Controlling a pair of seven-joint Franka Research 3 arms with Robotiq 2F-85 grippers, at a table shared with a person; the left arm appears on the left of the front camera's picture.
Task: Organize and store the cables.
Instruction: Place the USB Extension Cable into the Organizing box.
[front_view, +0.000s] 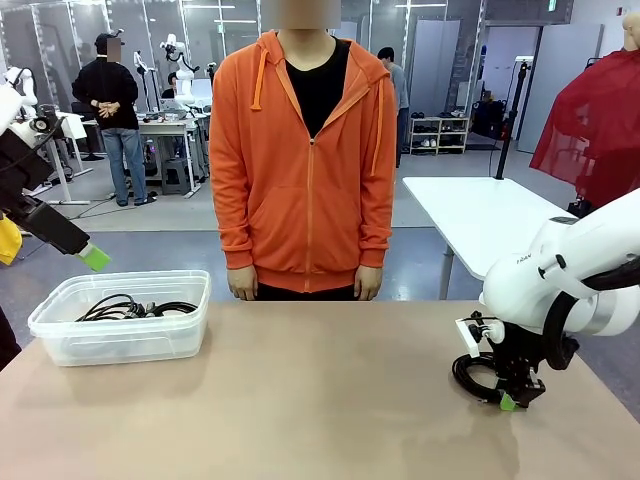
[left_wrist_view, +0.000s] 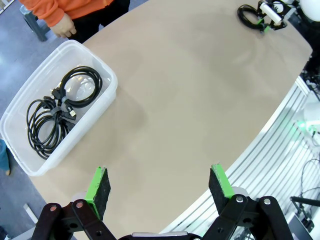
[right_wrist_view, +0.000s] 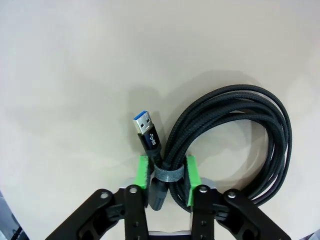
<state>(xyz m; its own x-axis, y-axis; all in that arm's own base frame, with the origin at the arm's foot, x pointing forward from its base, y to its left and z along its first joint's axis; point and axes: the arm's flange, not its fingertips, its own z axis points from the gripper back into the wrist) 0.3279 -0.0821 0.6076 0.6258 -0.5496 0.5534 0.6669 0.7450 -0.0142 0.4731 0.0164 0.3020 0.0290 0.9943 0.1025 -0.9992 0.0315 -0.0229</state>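
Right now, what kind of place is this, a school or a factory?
Probably neither: it looks like a robot lab. Another robot arm stands on a workbench in the background, people stand about there, and the near table has a clear bin for cables.

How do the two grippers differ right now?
The left gripper hangs in the air near the bin, jaws wide open and empty. The right gripper is down at the table, jaws narrowed around the tied neck of a coiled cable, its pads against the bundle. Both have green pads.
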